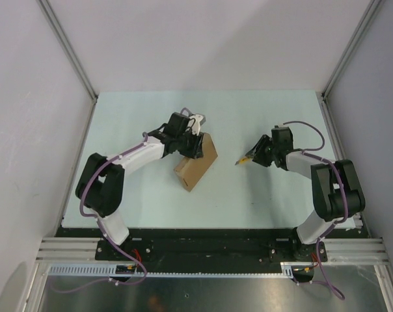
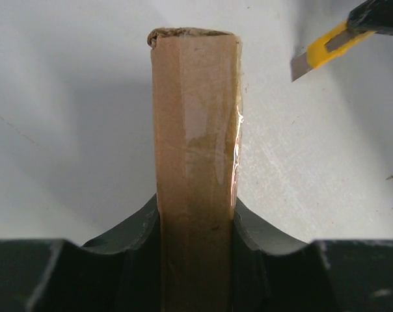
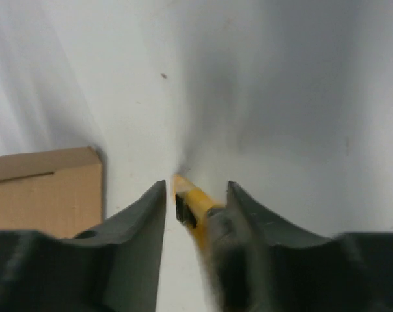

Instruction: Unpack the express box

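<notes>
The express box (image 1: 198,166) is a flat brown cardboard box standing on edge near the table's middle. My left gripper (image 1: 195,147) is shut on its far end; the left wrist view shows the taped narrow edge of the box (image 2: 195,130) clamped between both fingers. My right gripper (image 1: 255,156) is partly open and opening around a yellow-black utility knife (image 1: 243,159), blade pointing left toward the box with a gap between them. The knife (image 3: 193,205) sits between the fingers in the right wrist view, and its blade tip (image 2: 307,64) shows in the left wrist view. The box corner (image 3: 43,192) shows at left.
The pale table (image 1: 138,117) is enclosed by white walls with metal frame posts (image 1: 69,52) at the back corners. A black rail (image 1: 203,244) runs along the near edge by the arm bases.
</notes>
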Robot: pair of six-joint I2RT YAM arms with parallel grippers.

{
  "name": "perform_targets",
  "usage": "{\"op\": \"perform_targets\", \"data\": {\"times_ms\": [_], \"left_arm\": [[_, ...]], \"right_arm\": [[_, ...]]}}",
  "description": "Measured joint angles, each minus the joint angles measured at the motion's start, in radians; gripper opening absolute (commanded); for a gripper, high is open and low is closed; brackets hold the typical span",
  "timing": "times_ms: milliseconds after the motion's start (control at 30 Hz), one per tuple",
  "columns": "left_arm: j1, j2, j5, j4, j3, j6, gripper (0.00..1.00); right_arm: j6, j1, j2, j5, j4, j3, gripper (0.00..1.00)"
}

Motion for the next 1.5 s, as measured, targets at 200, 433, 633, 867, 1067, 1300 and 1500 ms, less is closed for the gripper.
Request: {"op": "perform_targets", "data": {"times_ms": [200, 433, 633, 867, 1067, 1300, 1500], "left_arm": [[0.006, 0.01, 0.064, 0.001, 0.001, -0.021, 0.24], [0.019, 0.026, 0.152, 0.002, 0.001, -0.048, 0.24], [0.061, 0.063, 0.262, -0.004, 0.016, -0.082, 0.25], [0.101, 0.188, 0.404, -0.016, 0.114, -0.201, 0.23], [0.118, 0.242, 0.459, 0.031, 0.12, -0.42, 0.21], [0.126, 0.226, 0.477, 0.302, -0.062, -0.729, 0.27], [0.109, 0.194, 0.457, 0.546, -0.209, -0.85, 0.56]], "right_arm": [[0.01, -0.018, 0.007, 0.016, -0.063, 0.0, 0.77], [-0.011, -0.018, -0.137, 0.161, -0.189, 0.0, 0.86], [-0.06, -0.017, -0.299, 0.317, -0.299, 0.0, 0.91], [-0.116, 0.093, -0.341, 0.468, -0.381, 0.053, 0.9], [-0.119, 0.265, -0.302, 0.489, -0.341, 0.111, 0.85], [-0.106, 0.334, -0.209, 0.459, -0.314, 0.113, 0.85], [-0.113, 0.34, -0.198, 0.397, -0.282, 0.116, 0.82]]}}
